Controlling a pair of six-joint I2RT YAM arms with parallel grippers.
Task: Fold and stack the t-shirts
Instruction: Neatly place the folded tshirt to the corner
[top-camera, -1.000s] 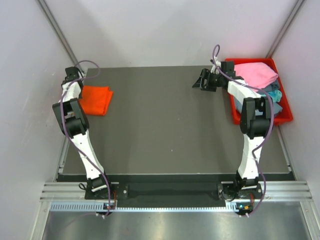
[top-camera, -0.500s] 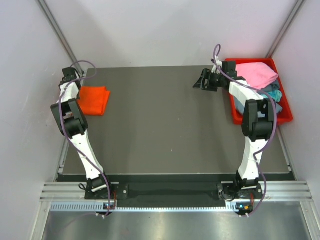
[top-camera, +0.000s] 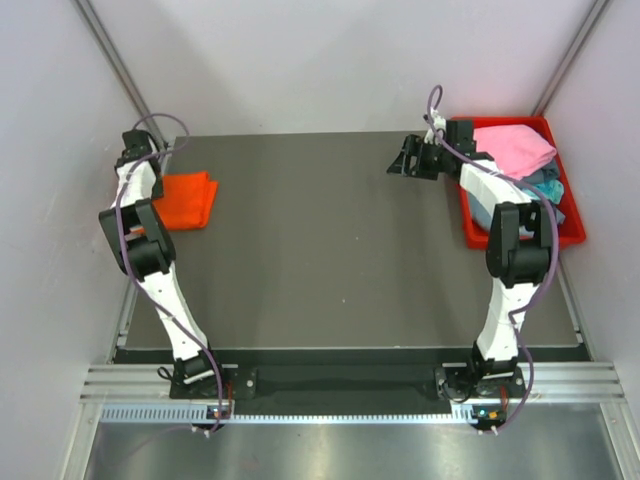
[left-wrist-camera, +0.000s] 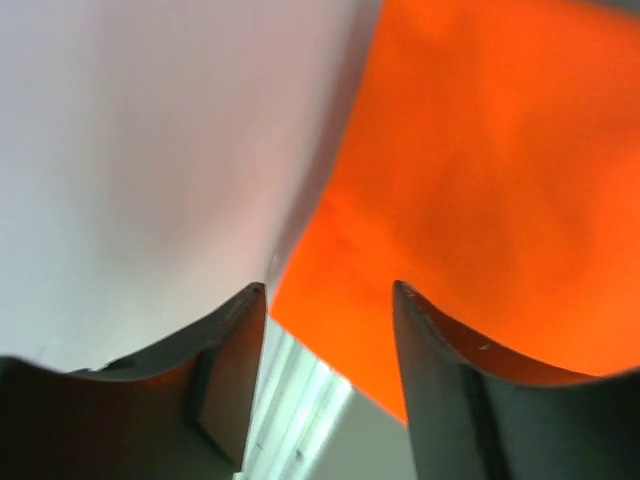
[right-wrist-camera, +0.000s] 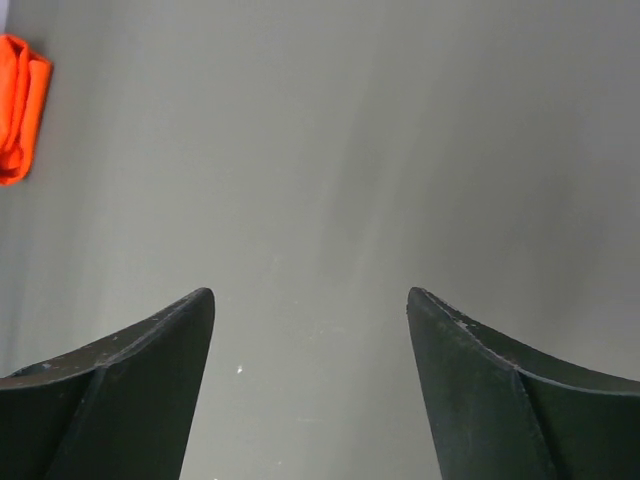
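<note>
Surface of dark grey matting (top-camera: 320, 250) filled the middle of the overhead view, bare between the two arms. At the upper right sat a rigid red plastic rectangular bin (top-camera: 468, 225), with a soft pink t-shirt (top-camera: 515, 148) heaped on top and crumpled teal and grey-blue t-shirts (top-camera: 548, 188) beneath it, all unfolded. At the upper left lay the bright orange t-shirt (top-camera: 188, 198), folded into a neat square, close to the surface's left edge and the white wall.

The left tool (left-wrist-camera: 328, 295) hung just over the orange cloth's edge, its jaws parted with nothing between them. The right tool (right-wrist-camera: 310, 295) stood wide open and empty over bare surface, just left of the bin.

The main risk seemed to be at the left. A finger pulled away low across that edge could catch a layer and undo the fold, or drag the shirt off the surface's side. The wall was also close enough for the arm to brush it.

At the right, a reach into the bin could clip the red rim. It could also pinch pink and teal cloth together and haul out two shirts tangled.
</note>
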